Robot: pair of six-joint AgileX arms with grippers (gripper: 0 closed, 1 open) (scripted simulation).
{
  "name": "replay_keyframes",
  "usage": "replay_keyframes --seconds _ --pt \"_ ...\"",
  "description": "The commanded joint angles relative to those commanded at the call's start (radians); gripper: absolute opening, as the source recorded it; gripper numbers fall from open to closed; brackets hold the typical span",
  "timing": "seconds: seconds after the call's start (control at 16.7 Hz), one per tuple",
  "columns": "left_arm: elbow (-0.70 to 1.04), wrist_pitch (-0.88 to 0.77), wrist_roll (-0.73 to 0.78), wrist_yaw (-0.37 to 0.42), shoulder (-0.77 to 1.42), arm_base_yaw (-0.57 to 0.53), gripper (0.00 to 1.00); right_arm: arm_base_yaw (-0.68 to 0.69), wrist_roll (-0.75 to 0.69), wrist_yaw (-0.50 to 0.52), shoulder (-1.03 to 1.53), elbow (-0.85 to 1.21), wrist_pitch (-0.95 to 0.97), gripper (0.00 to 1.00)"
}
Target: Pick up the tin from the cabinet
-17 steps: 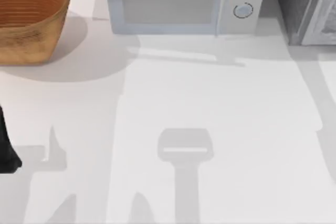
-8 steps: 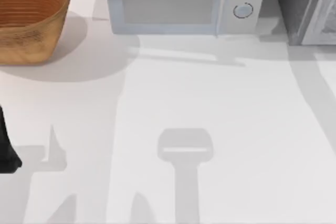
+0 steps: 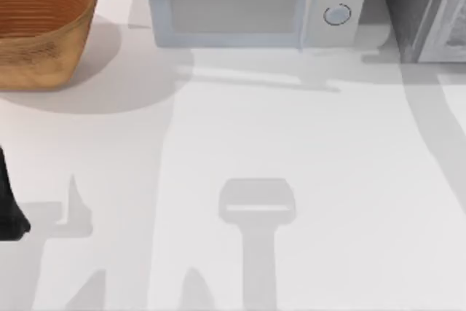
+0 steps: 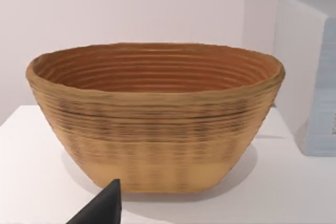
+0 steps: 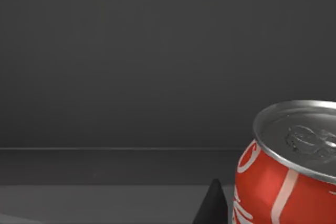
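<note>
The tin [image 5: 290,179] is a red can with white stripes and a silver top, standing upright inside the dark grey cabinet [image 5: 131,66] in the right wrist view. A black part of my right gripper [image 5: 212,205] rises just beside the tin, apart from it. In the top view the cabinet [image 3: 426,12] stands at the table's back right corner. My left arm [image 3: 9,209] rests at the table's left edge, and a black part of the left gripper [image 4: 102,207] sits in front of the basket.
A woven brown basket [image 3: 40,23] stands at the back left. A pale microwave [image 3: 251,1] fills the back middle, next to the cabinet. The white tabletop [image 3: 291,151] carries only shadows.
The shadow on the right side of the table has widened and shifted toward the cabinet. The left arm, basket and microwave have not moved.
</note>
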Motion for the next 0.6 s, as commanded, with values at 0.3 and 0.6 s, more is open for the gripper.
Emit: replay_keyframes --seconds 0.3,0.6 --pt "0.000 0.000 0.000 0.000 0.000 0.000 1.00 -0.018 -0.001 -0.035 -0.216 -0.285 0.087 0.00" --pt "0.000 0.000 0.000 0.000 0.000 0.000 1.00 -0.053 -0.005 -0.082 -0.525 -0.792 0.218 0.00"
